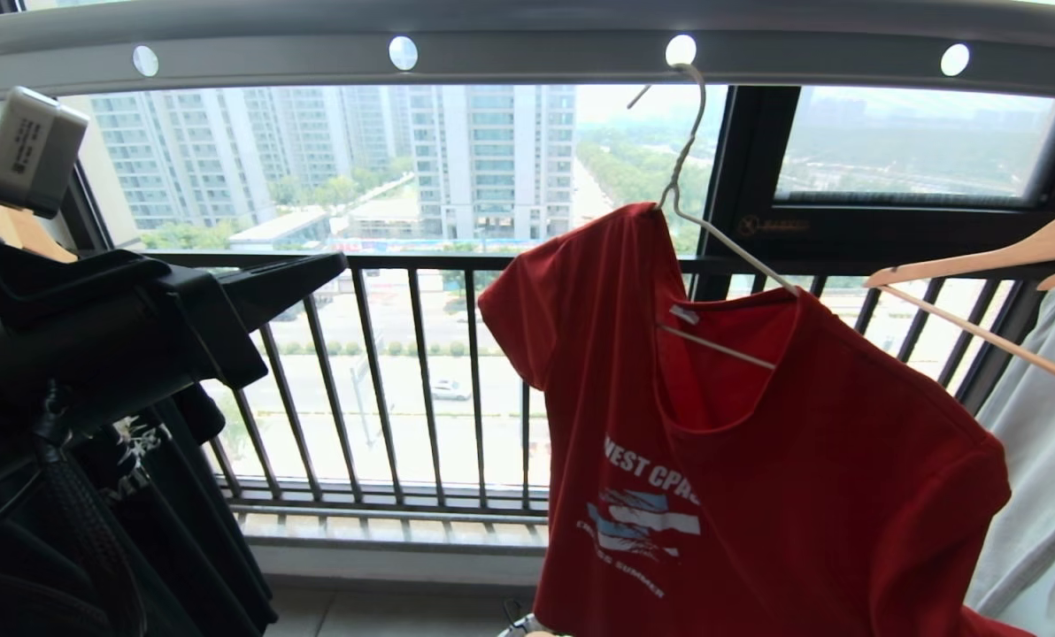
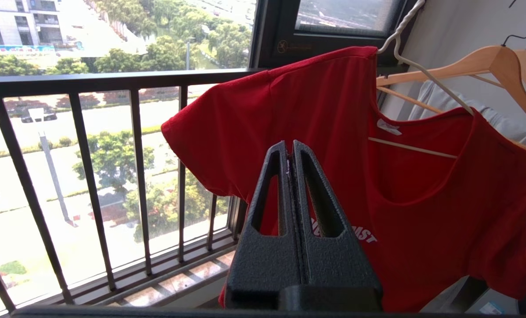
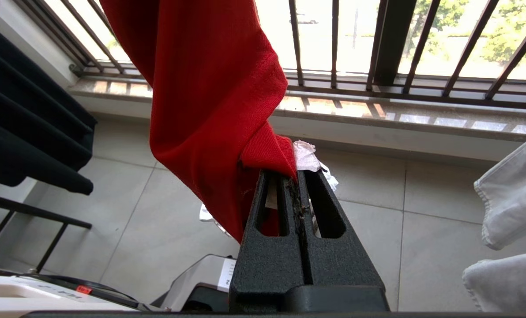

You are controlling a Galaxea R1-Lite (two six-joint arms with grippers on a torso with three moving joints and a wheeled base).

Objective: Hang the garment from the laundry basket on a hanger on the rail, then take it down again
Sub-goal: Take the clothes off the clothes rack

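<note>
The garment (image 1: 758, 460), a red T-shirt with white and blue print, hangs askew on the cream wire hanger (image 1: 682, 168). The hanger's hook sits in a hole of the grey rail (image 1: 527, 44). My left gripper (image 1: 337, 263) is raised to the left of the shirt's sleeve, apart from it. In the left wrist view that gripper (image 2: 289, 143) is shut and empty, with the garment (image 2: 333, 110) behind it. Low down, my right gripper (image 3: 294, 174) is shut on the garment's (image 3: 210, 110) bottom edge, where a white label (image 3: 305, 154) sticks out. I cannot make out the laundry basket.
Wooden hangers (image 1: 979, 257) and a pale grey garment (image 1: 1041, 460) hang to the right of the shirt. A black garment (image 1: 182, 531) hangs on the left. The black railing (image 1: 386, 380) closes off the window side. Grey floor tiles (image 3: 422, 247) lie below.
</note>
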